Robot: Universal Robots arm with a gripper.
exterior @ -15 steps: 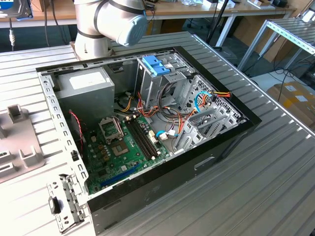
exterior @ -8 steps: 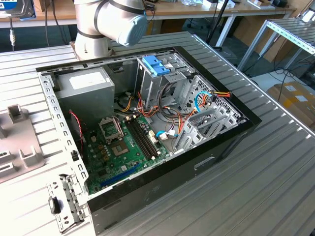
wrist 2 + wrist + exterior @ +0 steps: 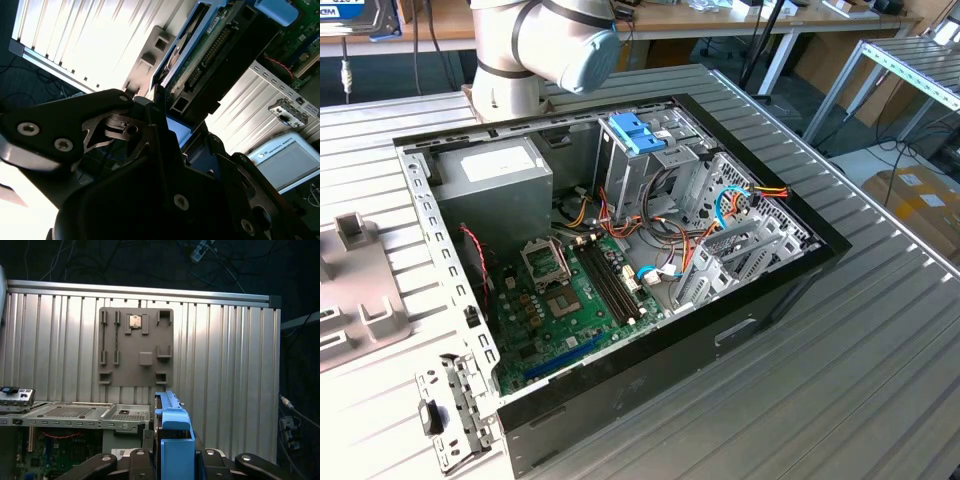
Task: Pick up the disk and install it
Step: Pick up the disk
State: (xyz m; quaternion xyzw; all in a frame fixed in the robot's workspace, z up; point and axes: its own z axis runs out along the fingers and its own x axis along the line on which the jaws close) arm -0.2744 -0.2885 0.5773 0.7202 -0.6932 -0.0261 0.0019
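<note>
Second wrist view shows the hand (image 3: 176, 131) clamped on the disk (image 3: 202, 57); exterior view adds the open case (image 3: 650, 372).

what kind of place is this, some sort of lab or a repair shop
Most likely a robotics lab or test workshop: a robot arm stands at a ribbed metal table beside an opened computer case, its gripper holding the disk, with workbenches behind.

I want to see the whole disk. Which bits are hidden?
- First wrist view: the bottom edge cuts off the blue-framed dark flat hard disk, held in the black tool.
- Second wrist view: the tool hides its near end.
- Exterior view: the top edge cuts off the grey robot arm.
</note>
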